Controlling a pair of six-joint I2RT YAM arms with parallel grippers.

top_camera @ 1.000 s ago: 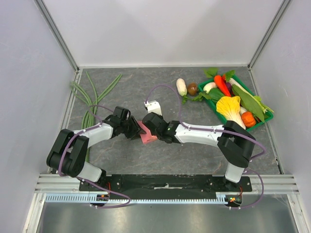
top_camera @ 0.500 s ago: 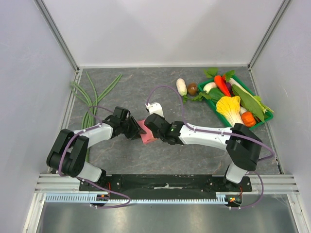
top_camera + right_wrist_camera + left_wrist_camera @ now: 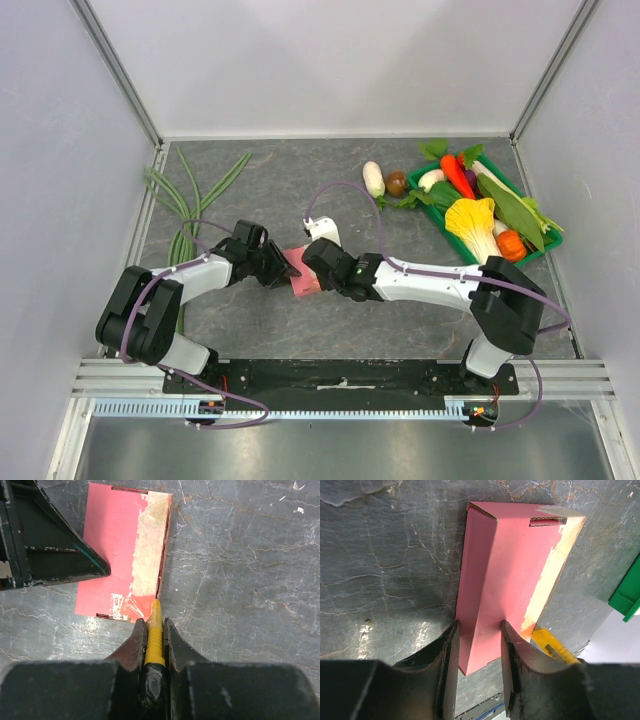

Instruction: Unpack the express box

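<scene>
Express box (image 3: 500,580) is pinched at its near end by the left fingers (image 3: 447,672); the right fingers (image 3: 134,642) clamp the yellow knife (image 3: 155,625), tip against the box's taped edge. It rests on the desk (image 3: 240,555), between both arms.

This looks like a robot test lab. Plain white walls (image 3: 330,60) and metal rails (image 3: 120,70) box in a dark bench (image 3: 420,325). Two robot arms (image 3: 425,283) are bolted along the bottom edge, and toy vegetables (image 3: 457,175) fill a green tray (image 3: 530,255) at the upper right.
</scene>
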